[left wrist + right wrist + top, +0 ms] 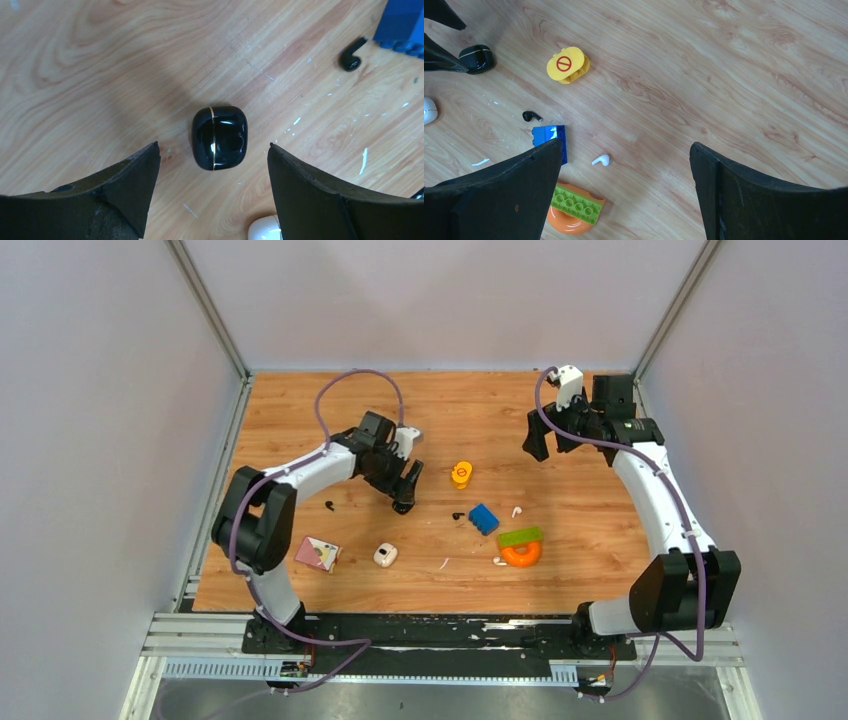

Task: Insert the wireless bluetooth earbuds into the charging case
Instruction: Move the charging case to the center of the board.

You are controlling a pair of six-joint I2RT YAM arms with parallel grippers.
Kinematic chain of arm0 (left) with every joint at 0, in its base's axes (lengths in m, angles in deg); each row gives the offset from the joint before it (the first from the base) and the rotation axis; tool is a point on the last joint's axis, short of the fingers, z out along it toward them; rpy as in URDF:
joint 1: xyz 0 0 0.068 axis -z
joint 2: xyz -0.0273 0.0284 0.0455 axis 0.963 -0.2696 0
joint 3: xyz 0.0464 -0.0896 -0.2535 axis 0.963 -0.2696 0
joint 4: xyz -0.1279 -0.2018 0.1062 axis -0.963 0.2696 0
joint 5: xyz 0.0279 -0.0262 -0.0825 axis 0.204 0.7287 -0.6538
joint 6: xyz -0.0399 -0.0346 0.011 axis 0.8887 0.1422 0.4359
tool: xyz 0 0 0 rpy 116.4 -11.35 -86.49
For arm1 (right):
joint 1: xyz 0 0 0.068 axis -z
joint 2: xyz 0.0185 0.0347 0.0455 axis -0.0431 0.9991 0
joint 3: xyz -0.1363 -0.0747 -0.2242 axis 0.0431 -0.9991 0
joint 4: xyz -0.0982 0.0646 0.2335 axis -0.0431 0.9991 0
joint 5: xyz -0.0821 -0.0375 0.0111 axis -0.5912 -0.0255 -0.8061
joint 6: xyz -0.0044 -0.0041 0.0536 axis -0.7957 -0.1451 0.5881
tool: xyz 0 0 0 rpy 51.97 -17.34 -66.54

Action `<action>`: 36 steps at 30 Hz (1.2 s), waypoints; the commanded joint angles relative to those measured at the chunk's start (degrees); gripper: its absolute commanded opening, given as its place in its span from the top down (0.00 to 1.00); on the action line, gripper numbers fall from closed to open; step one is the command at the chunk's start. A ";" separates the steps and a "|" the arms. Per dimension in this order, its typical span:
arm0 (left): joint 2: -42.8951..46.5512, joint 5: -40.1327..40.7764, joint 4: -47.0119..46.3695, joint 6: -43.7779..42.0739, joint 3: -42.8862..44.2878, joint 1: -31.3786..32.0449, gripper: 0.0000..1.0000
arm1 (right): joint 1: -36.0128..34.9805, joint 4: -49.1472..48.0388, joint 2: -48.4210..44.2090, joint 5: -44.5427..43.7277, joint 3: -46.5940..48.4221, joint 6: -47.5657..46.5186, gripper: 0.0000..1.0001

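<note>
The wood bench [300, 410] holds it all. The left arm [300, 470] reaches in toward the middle. Its jaws point down and stand wide, with a black case [219, 137] on the bench between them. The jaws do not touch the case. The case is shut, with a thin gold line round it. The right arm [655, 490] is at the back right, well apart from the things. Its jaws stand wide too and hold nothing.

An orange ring [521, 556] lies at the front right with a green block [520, 536] on top of it. A blue block [484, 518] sits near them, and a yellow block [461, 474] lies further back. A small pink box [318, 553] lies at the front left. A white case [385, 555] lies in front of the black case.

The earbuds lie loose on the bench. A black earbud [458, 515] is just beside the blue block. A second black earbud [329, 505] lies left of the left jaws. A white earbud [516, 511] lies right of the blue block. A second white earbud [499, 561] lies just beside the orange ring.
</note>
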 commanded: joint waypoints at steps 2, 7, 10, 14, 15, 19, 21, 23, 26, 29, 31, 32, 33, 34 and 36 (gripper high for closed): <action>-4.24 2.66 5.31 -6.64 3.91 2.20 0.17 | -0.01 -2.71 -3.07 2.21 -1.56 -0.29 0.01; -7.30 1.62 8.20 -8.45 5.52 3.58 0.26 | -0.01 -2.46 -4.65 1.64 -2.93 -0.39 0.01; -8.05 1.37 8.82 -9.05 5.62 4.70 0.30 | 0.04 -1.98 -5.38 0.92 -3.96 -0.96 0.01; -8.04 3.19 8.23 -10.02 5.16 6.91 0.36 | -0.01 -2.43 -6.44 0.61 -5.44 -1.07 0.01; -8.11 3.88 7.98 -10.30 5.01 7.66 0.36 | 0.04 -2.44 -6.60 0.61 -5.76 -1.08 0.01; -8.03 5.41 7.49 -12.74 4.81 11.00 0.40 | -0.01 -2.43 -7.11 0.61 -6.77 -1.14 0.01; -7.53 4.70 7.39 -14.72 4.53 12.79 0.41 | -0.01 -2.43 -7.21 0.63 -7.15 -1.56 0.01; -6.60 3.19 6.91 -17.37 3.78 14.62 0.41 | -0.01 -2.50 -7.19 1.35 -7.46 -2.02 0.01; -5.76 3.66 6.50 -24.60 2.22 18.06 0.41 | -0.01 -2.85 -7.85 6.14 -8.96 -4.15 0.01; -5.21 4.09 5.85 -28.67 0.78 19.81 0.41 | -0.02 -4.00 -8.29 10.23 -10.67 -4.14 0.01; -4.77 5.31 6.42 -28.50 0.76 19.90 0.37 | -0.01 -4.06 -7.96 11.95 -11.23 -3.68 0.01; -3.63 6.01 6.76 -28.73 0.64 19.82 0.34 | -0.01 -3.89 -7.93 12.74 -11.43 -3.81 0.01; -2.07 6.96 6.76 -29.15 0.17 19.74 0.28 | -0.01 -3.69 -7.96 13.54 -11.63 -4.27 0.01; 0.45 7.24 6.29 -29.49 -0.68 19.31 0.21 | -0.01 -3.36 -8.17 14.40 -11.83 -5.13 0.01; 5.57 5.42 6.38 -30.46 -1.68 18.12 0.16 | -0.01 -3.99 -9.29 16.44 -12.71 -6.86 0.02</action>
